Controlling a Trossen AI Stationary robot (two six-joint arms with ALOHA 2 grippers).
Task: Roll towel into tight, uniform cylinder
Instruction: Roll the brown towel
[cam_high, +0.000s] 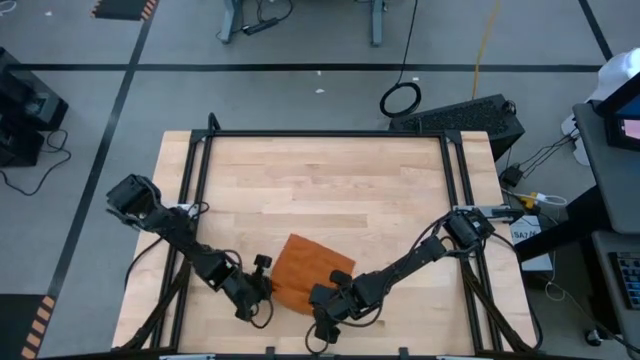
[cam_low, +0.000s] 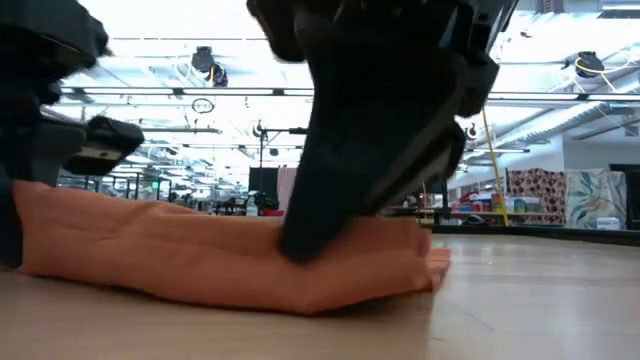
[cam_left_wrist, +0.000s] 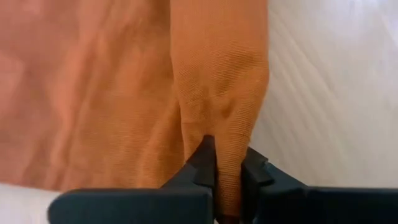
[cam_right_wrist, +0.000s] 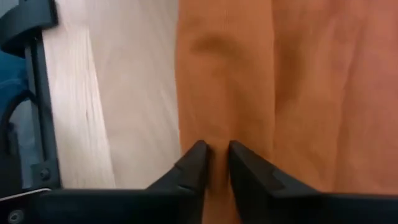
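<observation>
High view: the towel (cam_high: 308, 268) lay on the worktop (cam_high: 320, 190) between the two tools, touching both. The left tool (cam_high: 262, 290) met its one end, the right tool (cam_high: 322, 300) the other, along the same near edge. No other object lay on the worktop near either tool; the dark frame rails (cam_high: 190, 190) stood well apart from both. Judged obstruction: each arm was the only thing in the other's way.

Low view: the towel (cam_low: 230, 260) lay low and slack on the worktop, thickened along the edge. One dark tool (cam_low: 310, 235) pressed down into it; which arm this was cannot be told here. Judged handling: soft, light, limp, likely to sag and unroll unless kept under tension.

Left wrist view: the left tool (cam_left_wrist: 227, 171) was clamped on a raised fold of the ribbed cloth, fingers (cam_left_wrist: 202, 165) close on either side of it.

Right wrist view: the right tool (cam_right_wrist: 212, 158) was opening around a matching fold, with bare worktop (cam_right_wrist: 106, 93) just beside it. Judged grasp point: the two ends of the folded edge, held evenly so that the cylinder forms uniformly.
</observation>
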